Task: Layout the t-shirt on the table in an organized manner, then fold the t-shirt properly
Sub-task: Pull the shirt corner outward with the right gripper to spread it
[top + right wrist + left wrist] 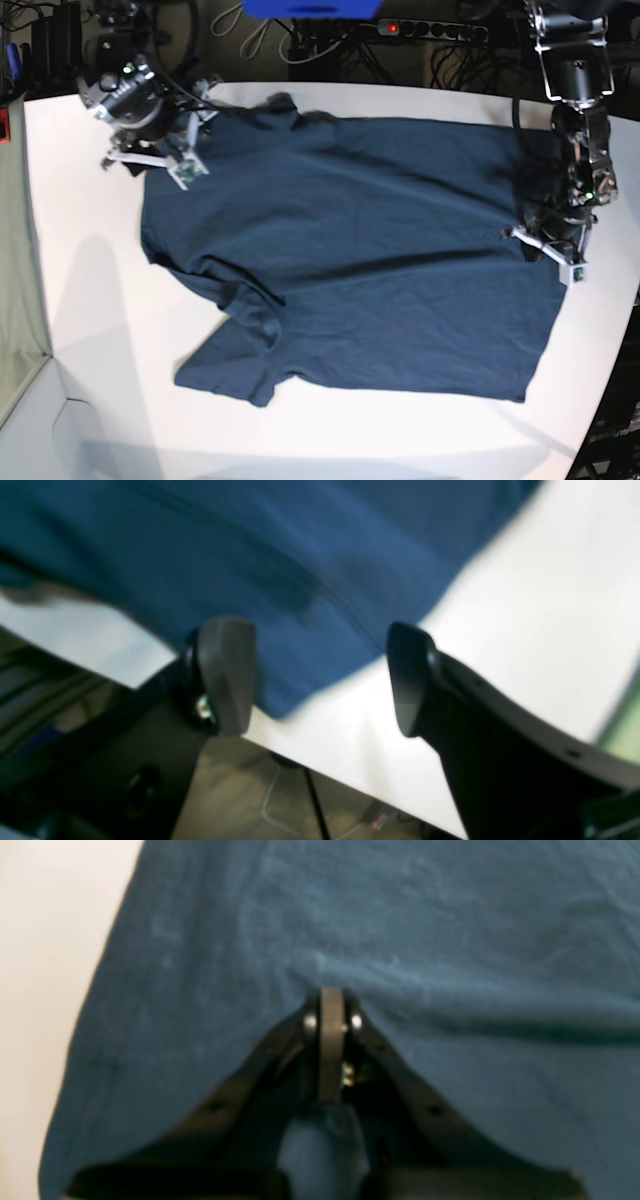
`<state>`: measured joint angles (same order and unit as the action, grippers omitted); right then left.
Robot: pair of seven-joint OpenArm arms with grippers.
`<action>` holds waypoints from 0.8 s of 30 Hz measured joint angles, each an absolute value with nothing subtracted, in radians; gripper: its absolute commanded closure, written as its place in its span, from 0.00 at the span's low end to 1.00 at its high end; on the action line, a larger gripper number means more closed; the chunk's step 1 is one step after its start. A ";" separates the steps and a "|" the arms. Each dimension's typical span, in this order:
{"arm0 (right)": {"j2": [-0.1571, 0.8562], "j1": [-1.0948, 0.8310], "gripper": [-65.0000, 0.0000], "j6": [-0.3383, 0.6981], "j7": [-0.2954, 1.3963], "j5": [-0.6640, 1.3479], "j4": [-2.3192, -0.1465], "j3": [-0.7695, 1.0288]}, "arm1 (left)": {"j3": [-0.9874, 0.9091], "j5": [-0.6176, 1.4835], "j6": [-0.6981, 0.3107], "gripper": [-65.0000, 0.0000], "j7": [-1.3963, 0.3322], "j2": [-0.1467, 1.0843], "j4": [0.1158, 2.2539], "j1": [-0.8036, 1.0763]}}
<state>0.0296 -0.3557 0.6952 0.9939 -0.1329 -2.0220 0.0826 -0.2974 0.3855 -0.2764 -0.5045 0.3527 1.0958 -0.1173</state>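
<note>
The navy t-shirt (pixel 350 250) lies spread over most of the white table (pixel 90 330), with one sleeve folded near the front left. My left gripper (pixel 525 235) is at the shirt's right edge. In the left wrist view it (pixel 331 1002) is shut on a pinch of the cloth (pixel 400 915), and the table (pixel 40 940) shows at the left. My right gripper (pixel 190 140) is at the shirt's far left corner. In the right wrist view it (pixel 315 680) is open, its fingers (pixel 225 675) on either side of the shirt's edge (pixel 250 555) above the table (pixel 525 605).
A power strip (pixel 430 30) and cables lie behind the table's far edge. The table's edge and the floor (pixel 250 790) below show under my right gripper. The table's curved edge runs close to the shirt's hem at the right.
</note>
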 measured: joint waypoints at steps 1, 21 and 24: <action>0.030 -0.356 0.47 0.695 0.993 -0.131 -2.018 0.083 | -0.297 0.384 -0.276 0.99 -0.507 0.352 1.103 -0.120; 0.075 0.209 0.62 0.699 0.995 -0.155 -1.603 0.089 | -0.299 0.469 -0.280 0.99 -0.578 0.363 1.250 0.040; 0.105 0.290 0.62 0.699 0.986 -0.146 -1.454 0.089 | -0.321 0.477 -0.284 0.99 -0.571 0.379 1.204 0.025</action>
<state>0.1047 0.2901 0.6991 0.9859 -0.1455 -1.4540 0.0887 -0.3214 0.4774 -0.2844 -0.5709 0.3790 1.2037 0.0254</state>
